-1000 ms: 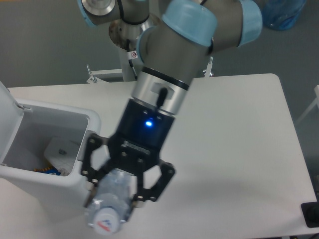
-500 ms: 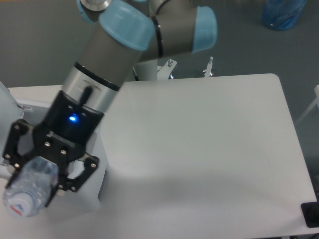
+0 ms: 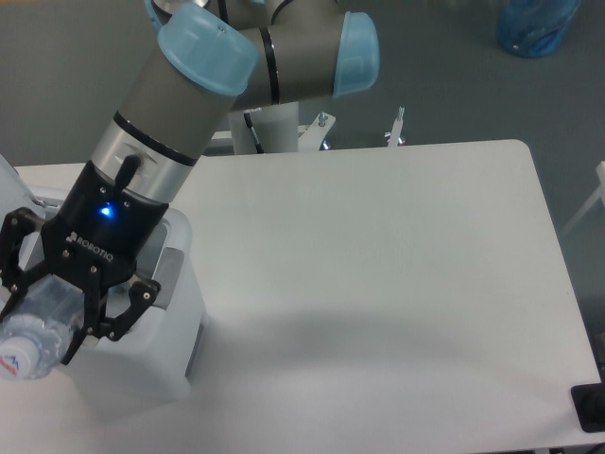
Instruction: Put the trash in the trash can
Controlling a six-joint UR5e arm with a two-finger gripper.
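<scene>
one pincer (image 3: pixel 43 317) – pinching the bottle (image 3: pixel 33 326) – hangs over the trash can (image 3: pixel 180 312).

Clear bottle (image 3: pixel 38 317); white bin (image 3: pixel 175 312); white table (image 3: pixel 397 274).

1. A white table (image 3: pixel 397 284) with rounded corners fills most of the frame.
2. Grey floor (image 3: pixel 66 85) runs across the top.
3. A blue bag-like object (image 3: pixel 537 26) sits at upper right.
4. A dark object (image 3: pixel 591 407) shows at the lower right edge.
</scene>
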